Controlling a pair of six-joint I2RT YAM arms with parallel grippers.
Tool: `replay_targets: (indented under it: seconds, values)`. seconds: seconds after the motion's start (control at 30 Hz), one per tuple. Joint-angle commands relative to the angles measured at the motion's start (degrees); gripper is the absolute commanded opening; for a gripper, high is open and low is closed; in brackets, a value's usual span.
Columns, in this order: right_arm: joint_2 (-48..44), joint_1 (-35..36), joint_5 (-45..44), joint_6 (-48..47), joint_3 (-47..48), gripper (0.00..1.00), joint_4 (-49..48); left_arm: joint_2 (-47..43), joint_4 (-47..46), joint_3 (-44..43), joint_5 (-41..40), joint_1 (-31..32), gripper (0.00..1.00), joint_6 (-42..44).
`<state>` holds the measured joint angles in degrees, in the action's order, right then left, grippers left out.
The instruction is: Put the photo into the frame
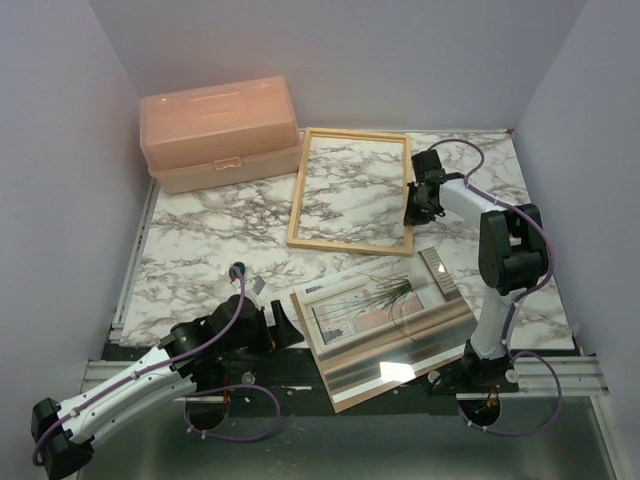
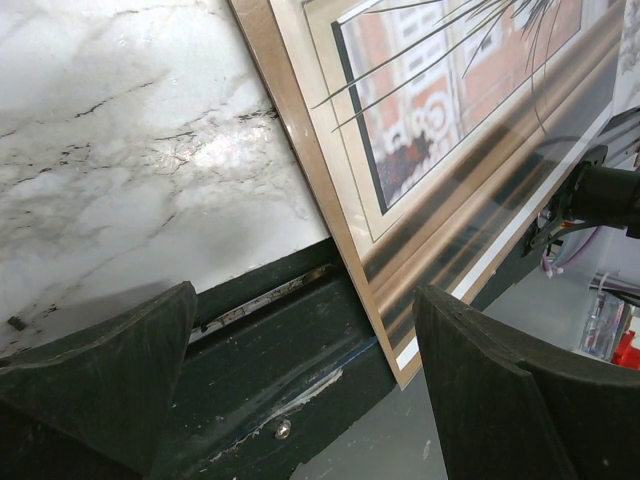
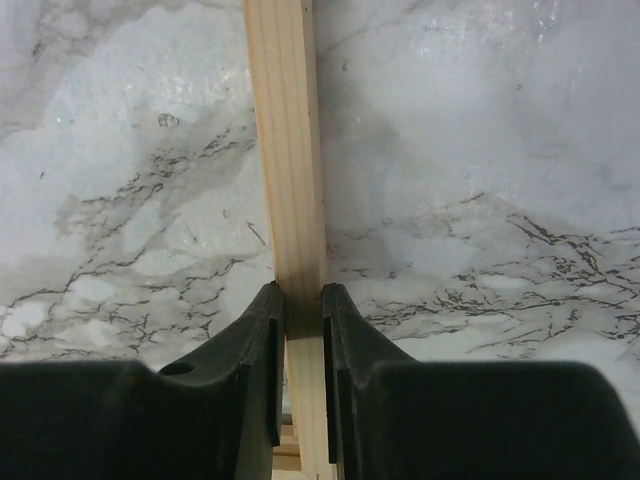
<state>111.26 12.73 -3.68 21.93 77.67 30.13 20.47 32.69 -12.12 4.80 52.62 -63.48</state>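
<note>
Right end effector point(image 3: 300, 295) first: its two fingers point(image 3: 258, 350) are clamped on a bar of the frame point(image 3: 290, 150), one pad pressed to each side of the light wood, and the grip looks firm. From above, that end effector point(image 1: 420, 205) sits at the frame's point(image 1: 298, 195) right-hand bar, toward its near corner. The frame lies flat on the tabletop point(image 1: 200, 250) with marble showing through its opening.

Over to the left end effector point(image 2: 305, 292), and this one is wide open, holding nothing. Its fingers point(image 2: 120, 370) are spread far apart above the dark rail at the near edge. The top view has it point(image 1: 280, 325) low by that edge, just left of the photo's stack.

The photo point(image 1: 365, 300) lies face up near the front of the tabletop, between the two arm bases, skewed at an angle. You can see the spiky plant clearly on the print. It rests on a brown board point(image 1: 345, 390) whose near corner hangs out past the tabletop edge over the rail. The left wrist view catches that board point(image 2: 300, 150) edge running diagonally, with the photo point(image 2: 440, 90) above it under a glossy sheen.

The photo and the frame are near each other but apart, with a strip of marble between them. Behind, at the back left, a peach toolbox point(image 1: 220, 130) stands closed, just beside the frame's far-left corner.
</note>
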Motion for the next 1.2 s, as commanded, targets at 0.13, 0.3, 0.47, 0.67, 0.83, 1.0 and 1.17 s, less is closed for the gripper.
replay_targets:
  seconds: [0.13, 0.3, 0.47, 0.67, 0.83, 1.0, 1.17]
  values:
    - [4.46, 0.1, -6.92, -0.59, 7.12, 0.13, 2.79, -0.64, -0.53, 0.94, 1.09, -0.06, 0.92, -0.51]
    - [5.74, 0.1, -7.48, -0.46, 9.48, 0.14, 3.32, -0.4, -0.69, 1.14, 0.99, -0.06, 0.92, -0.24]
    - [5.74, 0.08, -7.99, -0.55, 9.96, 0.29, 3.36, 0.71, -1.65, 1.05, 1.35, -0.06, 0.92, -0.15]
    - [1.42, 0.1, -9.15, 0.08, 7.7, 0.66, 3.46, 1.65, -1.91, 0.45, 1.44, -0.04, 0.92, -0.24]
    - [-6.06, 0.06, -8.36, 1.18, 2.19, 0.8, 3.01, 1.48, -3.32, 0.34, 2.2, -0.06, 0.92, -0.98]
    - [-13.85, 0.1, -5.33, 2.19, -5.33, 0.84, 3.47, 1.22, -7.66, 1.84, 4.17, -0.06, 0.92, -3.13]
    - [-22.06, 0.01, -3.24, 4.64, -15.24, 0.9, 3.58, 3.62, -12.96, 4.03, 6.11, -0.06, 0.9, -6.21]
